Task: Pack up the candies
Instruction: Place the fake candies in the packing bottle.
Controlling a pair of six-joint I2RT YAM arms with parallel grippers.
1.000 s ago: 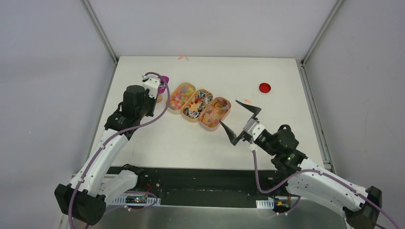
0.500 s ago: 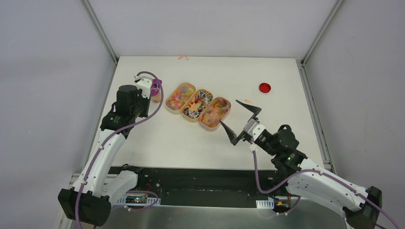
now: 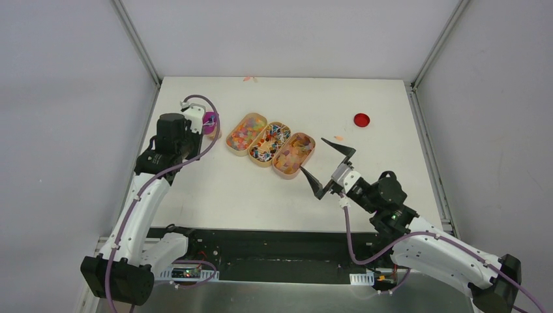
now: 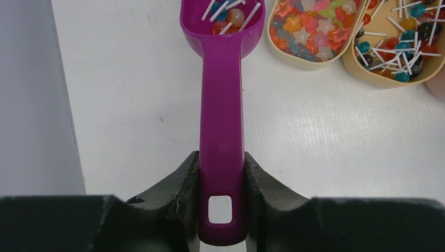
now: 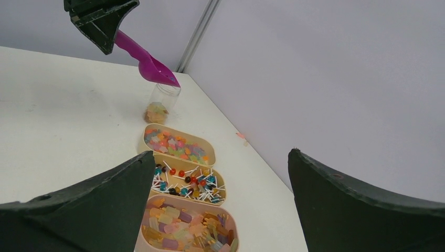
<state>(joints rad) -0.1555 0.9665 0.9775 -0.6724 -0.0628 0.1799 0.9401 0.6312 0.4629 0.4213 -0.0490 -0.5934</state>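
Between the jaws of the left gripper (image 4: 221, 163), the magenta scoop (image 4: 221, 105) is clamped by its handle, so its load of candies (image 4: 229, 16) is held ahead in the down-tipped bowl; more lie in trays (image 4: 389, 84) ahead and rightward. Beyond the right gripper (image 5: 220, 153), its jaws spread wide and empty, a jar (image 5: 163, 97) is seen under the scoop, probably awaiting the pour. From above, 3 trays are counted between both grippers.

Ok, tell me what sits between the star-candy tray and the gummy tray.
The lollipop tray, right beside both. The top external and right wrist views show it plainly.
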